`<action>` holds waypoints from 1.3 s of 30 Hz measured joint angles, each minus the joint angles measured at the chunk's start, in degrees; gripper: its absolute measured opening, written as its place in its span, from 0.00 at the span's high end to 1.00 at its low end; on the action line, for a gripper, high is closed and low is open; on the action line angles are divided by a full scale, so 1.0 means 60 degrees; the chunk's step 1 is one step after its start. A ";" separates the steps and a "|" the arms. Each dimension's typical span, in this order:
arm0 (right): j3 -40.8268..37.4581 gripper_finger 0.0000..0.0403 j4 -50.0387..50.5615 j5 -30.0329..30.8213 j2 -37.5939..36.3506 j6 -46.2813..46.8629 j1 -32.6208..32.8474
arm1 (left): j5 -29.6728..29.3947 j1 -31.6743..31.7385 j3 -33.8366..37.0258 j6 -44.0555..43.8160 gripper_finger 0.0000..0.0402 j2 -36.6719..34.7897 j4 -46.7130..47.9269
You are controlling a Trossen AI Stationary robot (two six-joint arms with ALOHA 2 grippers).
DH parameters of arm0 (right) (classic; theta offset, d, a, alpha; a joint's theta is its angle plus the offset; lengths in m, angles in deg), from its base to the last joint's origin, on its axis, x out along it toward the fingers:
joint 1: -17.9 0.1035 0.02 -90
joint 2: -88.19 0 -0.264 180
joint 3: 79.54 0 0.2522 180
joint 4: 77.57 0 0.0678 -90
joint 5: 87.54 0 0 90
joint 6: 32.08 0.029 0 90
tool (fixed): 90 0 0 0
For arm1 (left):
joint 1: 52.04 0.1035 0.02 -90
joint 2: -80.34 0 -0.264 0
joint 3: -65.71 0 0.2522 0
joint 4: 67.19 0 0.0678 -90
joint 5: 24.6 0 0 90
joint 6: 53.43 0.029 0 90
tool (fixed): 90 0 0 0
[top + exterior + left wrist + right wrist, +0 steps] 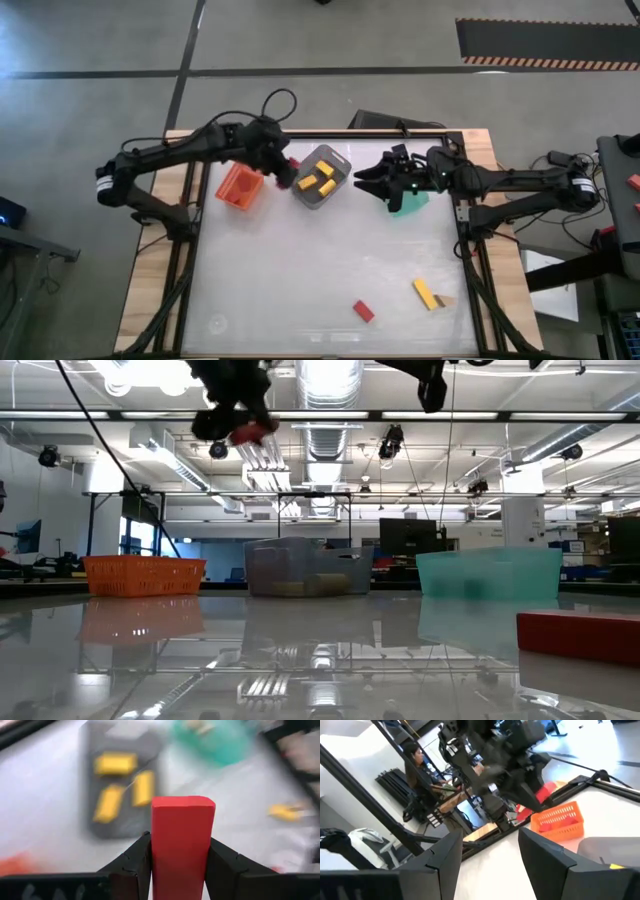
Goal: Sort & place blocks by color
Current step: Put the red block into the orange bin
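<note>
Overhead, the left gripper (287, 170) hangs between the orange bin (238, 186) and the grey bin (322, 177), carrying a red block (290, 165) that shows there only as a small red spot at its tip; the right gripper (366, 180) is near the green bin (410, 200), with the grey bin just beside it. Only the left wrist view resolves the grip: the red block (182, 845) stands upright between the two dark fingers (131, 865), pressed by both, its upper end rising clear above them, with three yellow blocks (116, 763) lying blurred in the grey bin beyond. From table height, the three bins stand in a row, orange, grey, green, and the left gripper (235, 415) with its red block is high above the surface, which the overhead view cannot show. Seen from the right wrist, that arm's own fingers (445, 857) stand apart with nothing between them; red blocks (555, 822) lie in the orange bin, and a person sits in the room behind. On the near table lie a loose red block (363, 311) and a yellow bar (425, 294), a tan block (444, 301) touching the bar.
</note>
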State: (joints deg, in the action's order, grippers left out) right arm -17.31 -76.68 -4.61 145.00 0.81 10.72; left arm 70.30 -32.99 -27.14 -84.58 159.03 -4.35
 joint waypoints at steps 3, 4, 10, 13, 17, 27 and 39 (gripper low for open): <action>0.0000 0.54 0.0207 0.0096 -0.0103 0.0000 0.0000 | -0.0475 0.0469 0.0000 0.0244 0.71 0.0189 0.1419; 0.0000 0.54 0.0173 0.0141 -0.0103 -0.0004 0.0000 | -0.0635 0.0658 0.0000 0.0389 0.71 0.0249 0.1850; 0.0000 0.54 0.0202 0.0179 -0.0017 -0.0001 0.0000 | -0.1115 0.1679 0.0428 0.1135 0.71 0.0655 0.2897; 0.0000 0.54 0.0308 0.0179 -0.0005 0.0016 0.0004 | -0.1126 0.2078 0.1001 0.1287 0.71 0.0716 0.2864; 0.0000 0.54 0.0399 0.0182 -0.0010 0.0055 0.0001 | -0.1122 0.2568 0.1851 0.1437 0.71 0.0722 0.2820; 0.0000 0.54 0.0405 0.0190 -0.0012 0.0040 0.0000 | -0.0977 0.3624 0.3575 0.1760 0.71 0.0722 0.1693; 0.0000 0.54 0.0481 0.0194 -0.0009 0.0022 0.0002 | -0.0953 0.3745 0.4233 0.2016 0.63 0.0722 0.1143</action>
State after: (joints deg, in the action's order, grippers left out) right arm -17.31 -73.79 -3.45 144.94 0.94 10.73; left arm 64.59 -10.52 -1.74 -72.48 163.36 2.51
